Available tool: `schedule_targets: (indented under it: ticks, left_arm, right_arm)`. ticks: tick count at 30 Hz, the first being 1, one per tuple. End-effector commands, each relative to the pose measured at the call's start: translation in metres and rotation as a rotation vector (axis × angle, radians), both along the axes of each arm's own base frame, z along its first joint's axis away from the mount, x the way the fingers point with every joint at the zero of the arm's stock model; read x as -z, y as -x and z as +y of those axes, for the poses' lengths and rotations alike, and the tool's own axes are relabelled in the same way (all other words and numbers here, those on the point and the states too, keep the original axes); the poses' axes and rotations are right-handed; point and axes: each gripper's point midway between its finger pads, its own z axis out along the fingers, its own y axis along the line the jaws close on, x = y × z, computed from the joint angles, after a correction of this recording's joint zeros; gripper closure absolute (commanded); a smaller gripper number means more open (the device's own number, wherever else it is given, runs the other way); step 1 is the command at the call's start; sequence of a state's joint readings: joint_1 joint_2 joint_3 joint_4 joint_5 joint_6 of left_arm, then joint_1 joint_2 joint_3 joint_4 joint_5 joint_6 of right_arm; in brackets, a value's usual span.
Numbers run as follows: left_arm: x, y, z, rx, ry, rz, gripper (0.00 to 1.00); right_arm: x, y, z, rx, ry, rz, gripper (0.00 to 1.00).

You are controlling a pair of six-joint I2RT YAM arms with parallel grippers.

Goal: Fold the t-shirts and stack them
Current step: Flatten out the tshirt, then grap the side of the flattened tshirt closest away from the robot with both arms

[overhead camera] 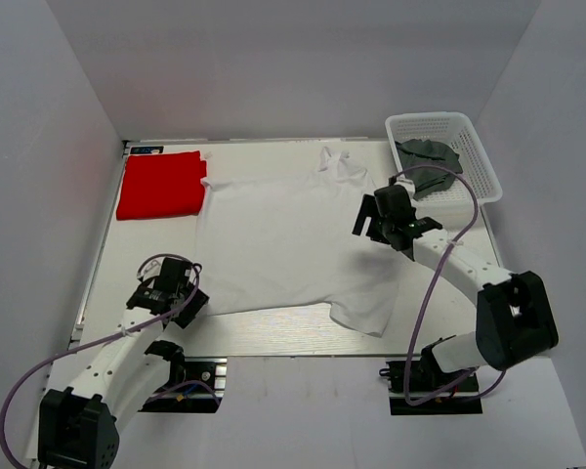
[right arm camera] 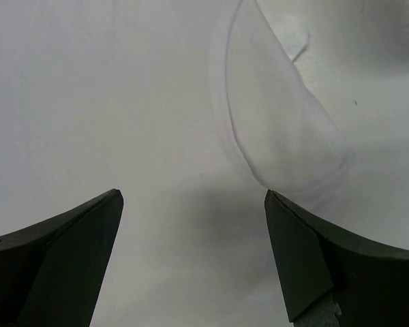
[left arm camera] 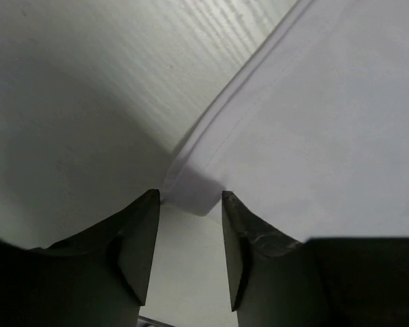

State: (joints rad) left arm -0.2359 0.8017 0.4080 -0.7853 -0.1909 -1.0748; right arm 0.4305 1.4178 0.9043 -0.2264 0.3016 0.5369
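Observation:
A white t-shirt (overhead camera: 283, 244) lies spread flat in the middle of the table. My left gripper (overhead camera: 193, 296) is low at its near left hem corner. In the left wrist view that corner (left arm camera: 198, 194) sits right at the tips of my left gripper (left arm camera: 189, 197), whose jaws stand narrowly apart with bare table between them. My right gripper (overhead camera: 373, 217) hovers over the shirt's right shoulder; in the right wrist view it (right arm camera: 192, 197) is wide open above white cloth, near the collar (right arm camera: 279, 136). A folded red t-shirt (overhead camera: 161, 184) lies at the back left. A dark grey-green t-shirt (overhead camera: 428, 161) is crumpled in the basket.
The white lattice basket (overhead camera: 435, 120) stands at the back right corner of the table (overhead camera: 273, 337). White walls close in the left, back and right sides. One shirt sleeve (overhead camera: 366, 313) reaches toward the near edge.

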Motion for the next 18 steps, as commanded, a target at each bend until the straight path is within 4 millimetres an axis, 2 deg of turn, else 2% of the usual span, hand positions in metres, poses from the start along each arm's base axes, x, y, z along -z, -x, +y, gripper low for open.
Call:
schedule_targets:
  ticks: [1, 3, 4, 5, 7, 8, 10, 11, 13, 14, 15, 16, 18]
  left_arm:
    - [0.006, 0.006, -0.007, -0.008, 0.046, 0.016, 0.5]
    - [0.012, 0.009, -0.006, -0.009, 0.04, 0.04, 0.6]
    - [0.012, 0.009, -0.006, -0.009, 0.04, 0.04, 0.74]
    - [0.017, 0.013, -0.005, -0.009, 0.035, 0.059, 0.84]
    - [0.016, 0.01, -0.008, 0.007, 0.044, 0.049, 1.0]
    - [0.016, 0.01, -0.008, 0.007, 0.044, 0.049, 1.0]
    - [0.012, 0.007, -0.007, 0.013, 0.033, 0.037, 1.0]
    - [0.01, 0.006, -0.007, 0.013, 0.036, 0.024, 1.0]
    - [0.005, 0.001, -0.004, 0.004, 0.021, -0.005, 1.0]
    - [0.001, -0.002, -0.005, 0.004, 0.024, -0.016, 1.0]
    - [-0.005, -0.007, -0.004, -0.001, 0.02, -0.04, 1.0]
    - [-0.005, -0.006, -0.001, -0.006, 0.01, -0.041, 1.0]
    - [-0.008, -0.009, -0.002, 0.004, 0.011, -0.064, 1.0]
  right_arm:
    - [-0.013, 0.021, -0.012, 0.069, -0.017, 0.008, 0.1]
    - [-0.009, 0.034, -0.021, 0.101, 0.002, 0.046, 0.1]
    - [-0.004, 0.044, -0.026, 0.105, 0.025, 0.079, 0.1]
    - [-0.014, 0.049, -0.029, 0.108, 0.018, 0.053, 0.1]
    - [-0.009, 0.075, -0.037, 0.1, 0.046, 0.116, 0.1]
    - [-0.01, 0.083, -0.038, 0.099, 0.041, 0.123, 0.1]
    - [0.004, 0.121, -0.042, 0.079, 0.059, 0.253, 0.1]
    - [0.009, 0.133, -0.04, 0.071, 0.066, 0.29, 0.1]
    - [0.032, 0.175, -0.041, 0.056, 0.087, 0.443, 0.1]
    - [0.039, 0.186, -0.04, 0.051, 0.091, 0.479, 0.1]
    - [0.044, 0.197, -0.032, 0.016, 0.06, 0.529, 0.1]
    - [0.059, 0.215, -0.031, -0.001, 0.068, 0.582, 0.1]
    - [0.068, 0.225, -0.02, -0.045, 0.034, 0.621, 0.13]
